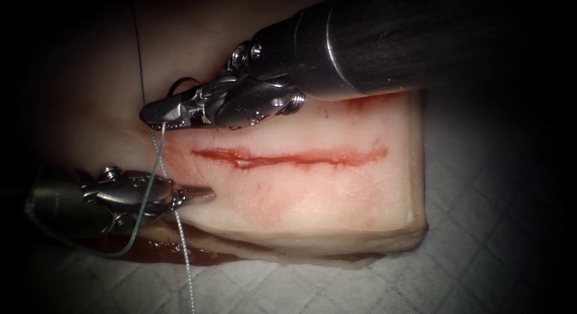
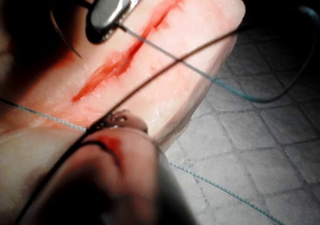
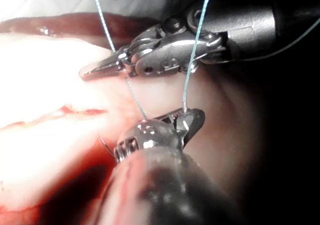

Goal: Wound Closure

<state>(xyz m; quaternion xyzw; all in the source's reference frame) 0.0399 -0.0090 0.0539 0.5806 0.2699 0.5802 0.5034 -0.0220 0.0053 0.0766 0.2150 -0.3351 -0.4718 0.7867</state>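
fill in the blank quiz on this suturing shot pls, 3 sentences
1. The right arm's tool is shut on the ___, which runs down behind the shut left arm's tool.
2. In the endoscope view, both tools sit at the ___ end of the cut in the tissue.
3. The needle, a thin dark curve, sits beside the ___ arm's tool; whether it is gripped cannot be told.

Missing words: thread; left; right

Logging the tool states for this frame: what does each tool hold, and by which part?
The right tool grips the thread at its jaw tips. The left tool is shut on nothing; thread only drapes across it.
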